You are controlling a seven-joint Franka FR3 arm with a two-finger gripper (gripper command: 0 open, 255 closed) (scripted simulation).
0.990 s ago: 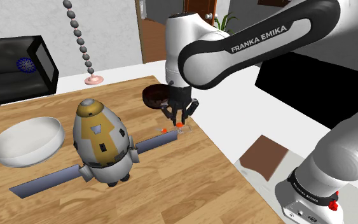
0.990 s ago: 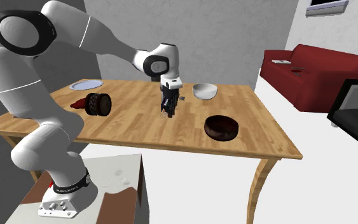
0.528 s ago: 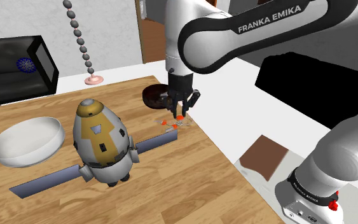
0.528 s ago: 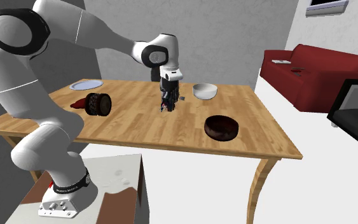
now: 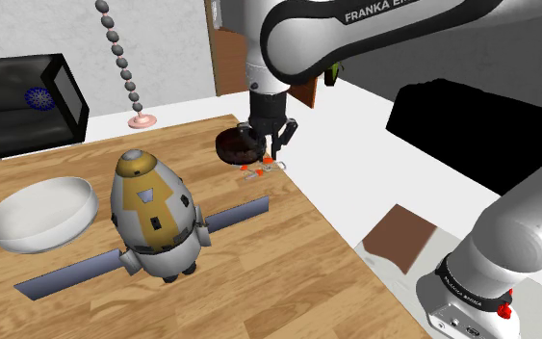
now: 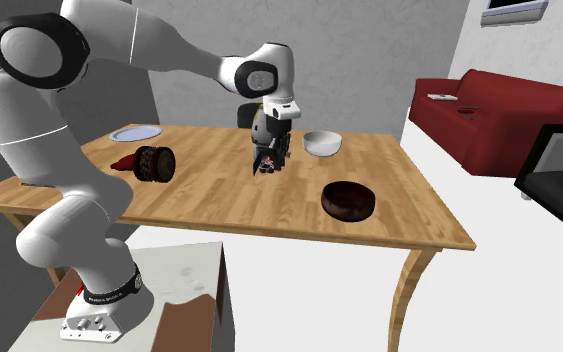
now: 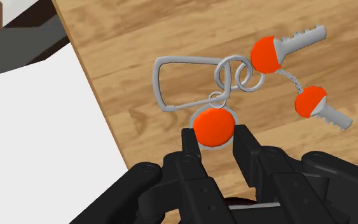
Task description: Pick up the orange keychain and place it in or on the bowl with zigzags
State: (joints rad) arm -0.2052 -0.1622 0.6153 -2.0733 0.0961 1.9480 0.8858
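- Lifted since a second ago, the end effector point(image 5: 271, 152) now hangs above the table point(image 5: 288, 260) rather than down at its surface. It has drifted toward the far edge in the shoulder view.
- Its two black fingers point(image 7: 189, 139) are closed most of the way and clamp the round orange fob of the orange keychain point(image 7: 264, 54) between them.
- From the fob, the silver clip, the linked rings and two orange-headed keys dangle below the end effector point(image 7: 214, 137), apparently clear of the wood.
- In the shoulder view the orange keychain point(image 5: 257, 169) hangs just beside the rim of the dark bowl point(image 5: 232, 146), on that view's right of it.
- From the second exterior view, the dark bowl point(image 6: 349, 200) sits apart from the end effector point(image 6: 267, 165), off to that view's right and nearer the camera. The load is not yet over it.
- Any zigzag pattern is too small to confirm, but this bowl appears to be the target, not the white bowl point(image 5: 39, 214) beyond the toy rocket point(image 5: 153, 212).
- The coming move looks like a sideways carry to above that bowl before the fingers let go.
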